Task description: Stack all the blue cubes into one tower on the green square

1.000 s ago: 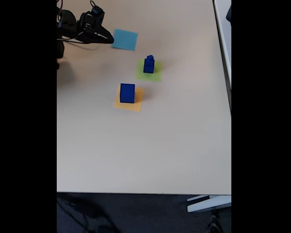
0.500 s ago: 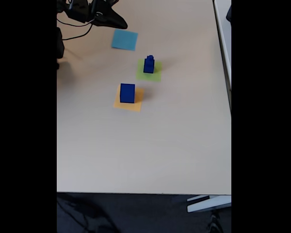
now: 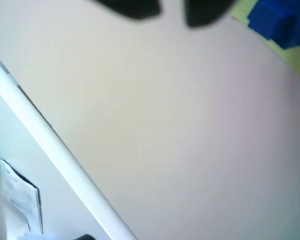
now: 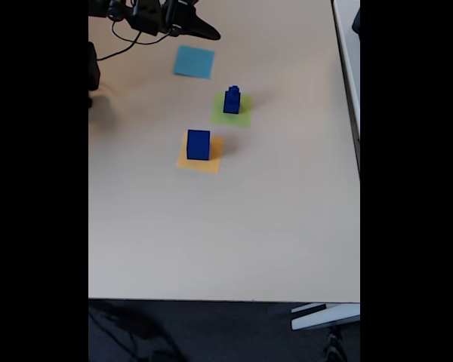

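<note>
Our claw holds nothing; we cannot tell its opening. Light-blue square lies just below it; stacked blue cubes on green square farther off.

The arm reaches in along the far left edge in the fixed view, with the gripper pointing right, raised, holding nothing. Whether its jaws are parted is unclear.

Office or lab room, likely. Plain beige desk top, a second white desk butted against it well right of the arm; dark carpet floor below the near edge; papers past the edge in the wrist view.
</note>
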